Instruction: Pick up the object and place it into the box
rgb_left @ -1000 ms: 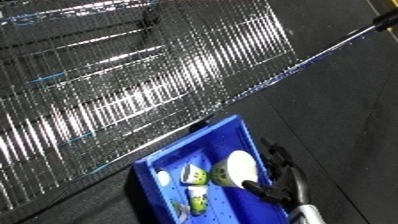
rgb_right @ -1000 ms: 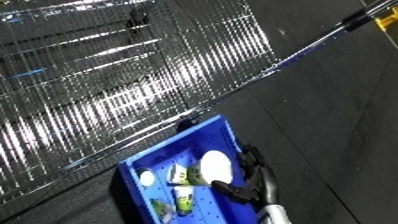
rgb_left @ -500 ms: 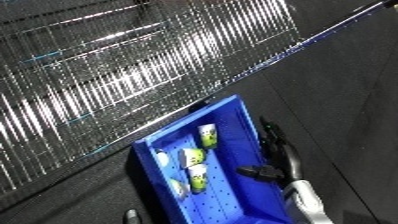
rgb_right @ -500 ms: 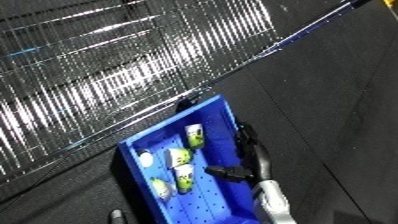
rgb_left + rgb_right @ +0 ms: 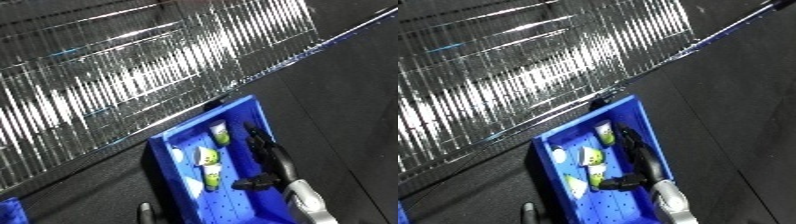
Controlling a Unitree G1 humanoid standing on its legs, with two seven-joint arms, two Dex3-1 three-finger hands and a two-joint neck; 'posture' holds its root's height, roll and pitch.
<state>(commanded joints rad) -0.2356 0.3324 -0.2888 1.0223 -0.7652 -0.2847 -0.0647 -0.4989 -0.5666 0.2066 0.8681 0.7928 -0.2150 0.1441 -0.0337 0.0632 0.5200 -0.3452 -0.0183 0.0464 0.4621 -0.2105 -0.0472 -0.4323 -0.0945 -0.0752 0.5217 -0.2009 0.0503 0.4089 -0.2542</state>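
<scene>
— Where do we see the objects?
— The small green-and-white containers (image 5: pixel 207 157) lie inside the blue bin (image 5: pixel 165 145).
— And our right hand (image 5: pixel 264 159)?
— Over the bin, fingers straight, holding nothing.

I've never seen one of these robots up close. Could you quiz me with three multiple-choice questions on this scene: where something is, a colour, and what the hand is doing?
1. Where is the right hand?
A. over the bin
B. inside the wire cart
C. on the floor

2. What colour is the bin?
A. red
B. blue
C. grey

3. How are the right hand's fingers?
A. curled round a pack
B. pressed on the cart
C. straight, holding nothing

Answers: 1 A, the black hand reaches in beside the green-and-white packs. 2 B, its walls are bright blue. 3 C, the fingers stretch along the bin's right side, empty.
</scene>
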